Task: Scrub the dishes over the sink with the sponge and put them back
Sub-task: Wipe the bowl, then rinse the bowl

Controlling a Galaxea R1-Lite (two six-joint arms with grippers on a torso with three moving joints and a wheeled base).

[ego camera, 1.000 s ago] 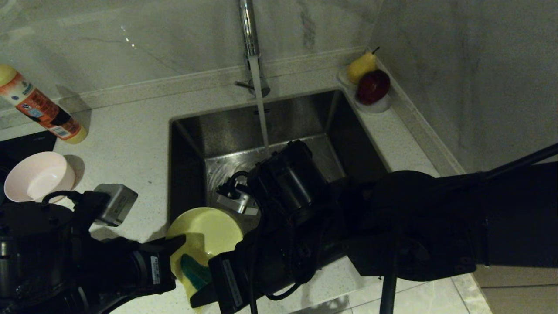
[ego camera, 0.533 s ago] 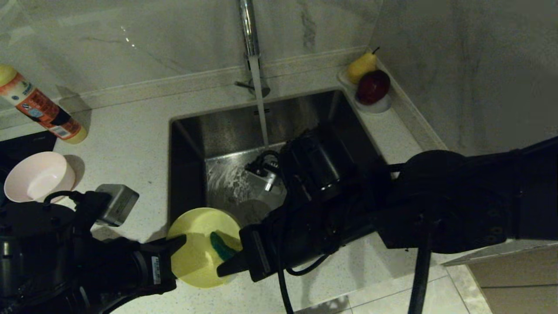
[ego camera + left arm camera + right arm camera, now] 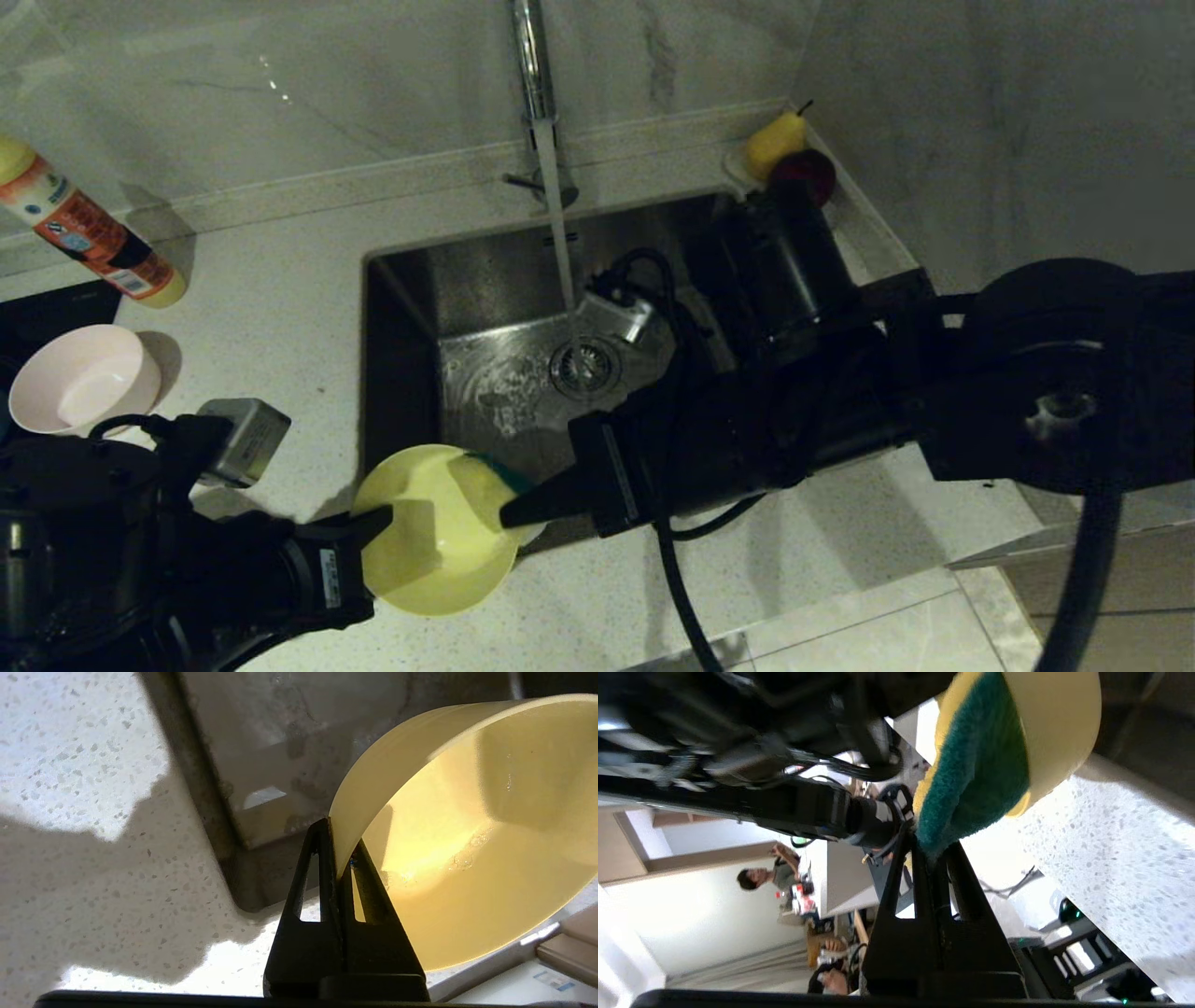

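I am holding the yellow bowl (image 3: 434, 537) by its rim with my left claw (image 3: 378, 518), clenched tight on the edge, at the near corner of the sink (image 3: 411, 280), half over the counter (image 3: 280, 280). My right claw (image 3: 512, 511) is squeezed shut on the sponge (image 3: 509, 476). A moment ago the sponge was down inside the bowl, rubbing the bottom. Now it has slid up and out to the far rim, and I can only see a bit of green peeking past the edge. In the right wrist view the green side of the sponge (image 3: 971, 765) is pressed against the outside wall of the bowl (image 3: 1059, 732). My right arm has swung away toward the wall too, so I can now see the drain (image 3: 585, 366), with water (image 3: 557, 233) running from the tap (image 3: 530, 56). I think the inside of this bowl is mostly scrubbed, with some bubbles left in it. The pink bowl (image 3: 82, 378) sits on the counter to my left. I cannot see the blue one.
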